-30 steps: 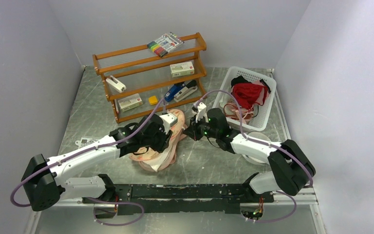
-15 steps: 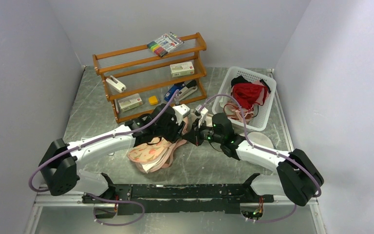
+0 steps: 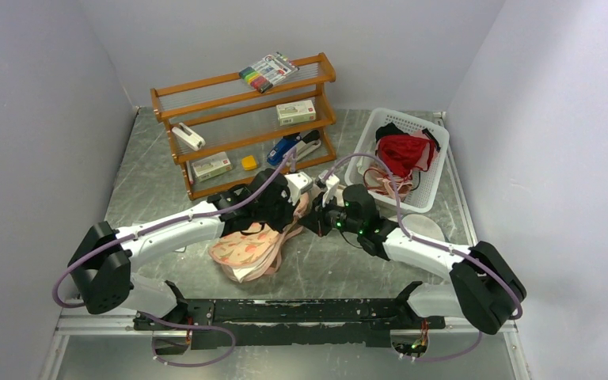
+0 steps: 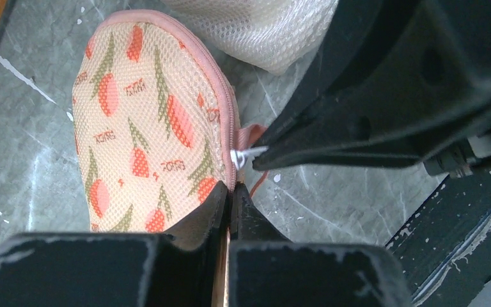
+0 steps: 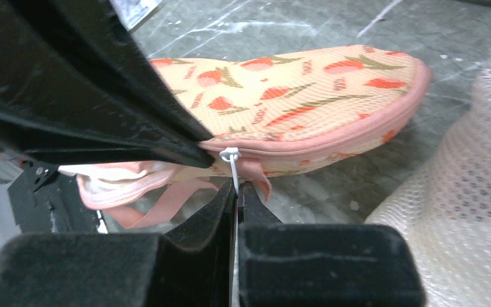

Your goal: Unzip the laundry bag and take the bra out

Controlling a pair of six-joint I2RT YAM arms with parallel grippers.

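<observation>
The laundry bag (image 3: pixel 245 245) is a peach-pink floral mesh case lying between both arms. My left gripper (image 3: pixel 295 207) is shut on the bag's pink zip edge (image 4: pixel 233 137), shown close up in the left wrist view (image 4: pixel 230 195). My right gripper (image 3: pixel 317 219) is shut on the white zip pull cord (image 5: pixel 230 155), right beside the left fingertips (image 5: pixel 185 150). The bag (image 5: pixel 307 96) gapes at its near end, where pink straps and pale fabric (image 5: pixel 112 179) show. I cannot tell whether that is the bra.
A cream mesh cone-shaped object (image 3: pixel 425 226) lies right of the bag, also in the wrist views (image 4: pixel 262 32) (image 5: pixel 460 211). A white basket (image 3: pixel 443 154) with a red garment (image 3: pixel 402 150) stands at back right. A wooden shelf (image 3: pixel 245 127) stands behind.
The left arm has reached forward and right, taking the bag's zip end toward the right gripper. The bag has shifted and gapes more at its near end. Little moved in the last half second.
</observation>
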